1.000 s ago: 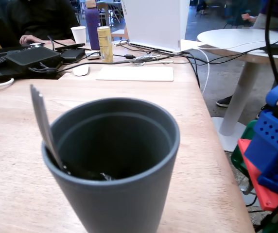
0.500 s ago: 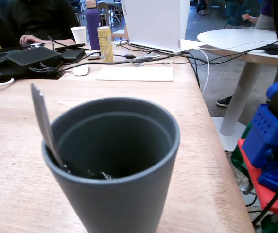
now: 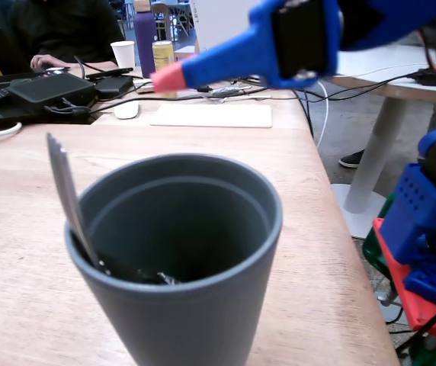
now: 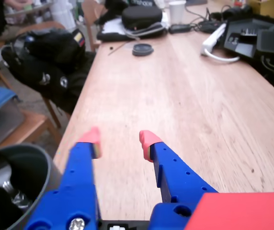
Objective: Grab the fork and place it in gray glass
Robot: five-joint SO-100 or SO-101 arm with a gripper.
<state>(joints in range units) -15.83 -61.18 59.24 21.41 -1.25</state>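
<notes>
The gray glass [image 3: 184, 274] stands on the wooden table close to the camera in the fixed view. The fork [image 3: 65, 187] stands inside it, leaning on the left of the rim, with its flat pale end sticking up above the rim and its dark handle down in the glass. My gripper [image 3: 169, 77] is up behind the glass, clear of it, blue with pink tips. In the wrist view my gripper [image 4: 120, 139] is open and empty. The glass [image 4: 29, 155] is at the lower left, with a shiny bit of the fork [image 4: 13, 192] inside.
A white paper cup [image 3: 123, 53], a purple bottle [image 3: 144, 34] and a gold can [image 3: 162, 55] stand at the far end, beside a white pad [image 3: 212, 114] and black devices [image 3: 50, 90]. In the wrist view the table edge runs down the left, with a black bag [image 4: 55, 57] beyond it.
</notes>
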